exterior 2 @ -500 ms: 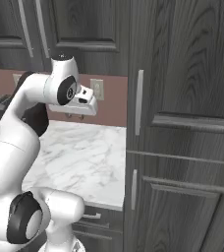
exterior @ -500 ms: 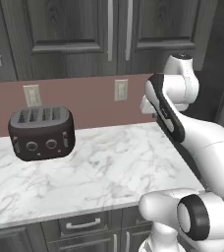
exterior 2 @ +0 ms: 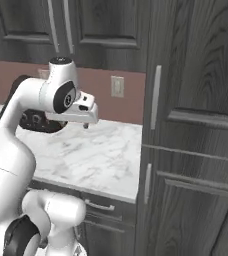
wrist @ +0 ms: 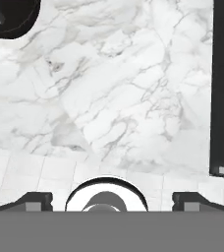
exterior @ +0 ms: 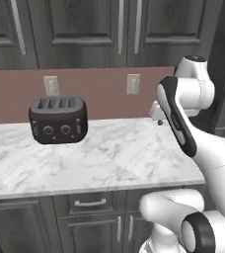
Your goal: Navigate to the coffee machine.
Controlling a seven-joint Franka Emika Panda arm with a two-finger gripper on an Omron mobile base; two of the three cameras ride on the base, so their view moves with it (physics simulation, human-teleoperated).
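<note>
Still searching: coffee machine somewhere off to the side, most likely left

Cannot tell from these pictures where the coffee machine stands, so its direction from the tool is only a judgement. Judged to lie further to the left along the counter [exterior: 114, 163], because the right end of the marble top is closed off by the tall dark cabinet [exterior 2: 196, 150], with no appliance between.

Nearest to that question: a squat black toaster [exterior: 58, 120] with four slots and round knobs, standing on the left part of the counter against the reddish back wall, below a wall outlet [exterior: 50, 85]. Not the wanted thing, only a landmark. Seen also as a dark rounded corner at the upper left of the hand view [wrist: 8, 17], well apart from the tool.

Then the tool [wrist: 112, 199] itself: hanging over bare marble near the right end of the counter, pointing down, with the dark fingertips [wrist: 35, 201] spread wide and nothing between them. Seen from the right base view just beside the cabinet's edge [exterior 2: 86, 117].

Judged as an early or middle stage of the drive. Probably needs a sideways move of the base to the left, past the toaster, keeping the raised arm off the upper cabinet doors [exterior: 119, 29].
</note>
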